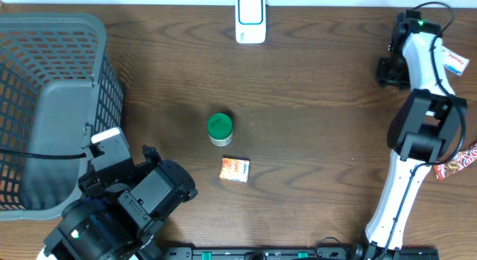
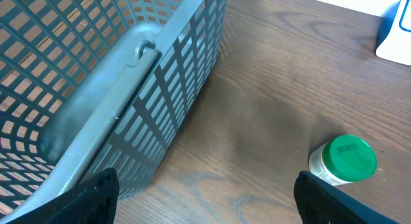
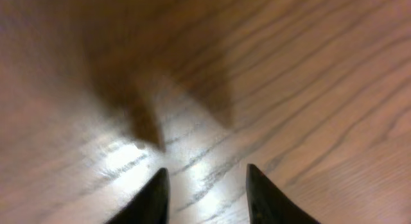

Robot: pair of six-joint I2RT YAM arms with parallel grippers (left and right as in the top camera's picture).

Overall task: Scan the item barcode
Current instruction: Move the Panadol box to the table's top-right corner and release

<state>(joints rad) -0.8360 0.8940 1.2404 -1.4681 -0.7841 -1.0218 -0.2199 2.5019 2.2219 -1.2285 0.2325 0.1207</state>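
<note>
I see my left gripper (image 2: 205,180) at seven o'clock, jaws wide apart and empty, beside the grey plastic mesh basket (image 1: 45,81). The green-lidded white jar (image 1: 219,128) stands mid-table, with the small orange packet (image 1: 234,169) at its five o'clock. The white box-shaped scanner (image 1: 250,18) sits at twelve. My right gripper (image 3: 205,171), at two o'clock, is slightly parted over the bare brown wooden table (image 1: 313,103), gripping nothing.

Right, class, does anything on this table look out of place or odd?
A red packet and a white packet look stray: they lie at the far right, beyond the right arm, away from the jar and orange packet mid-table.
</note>
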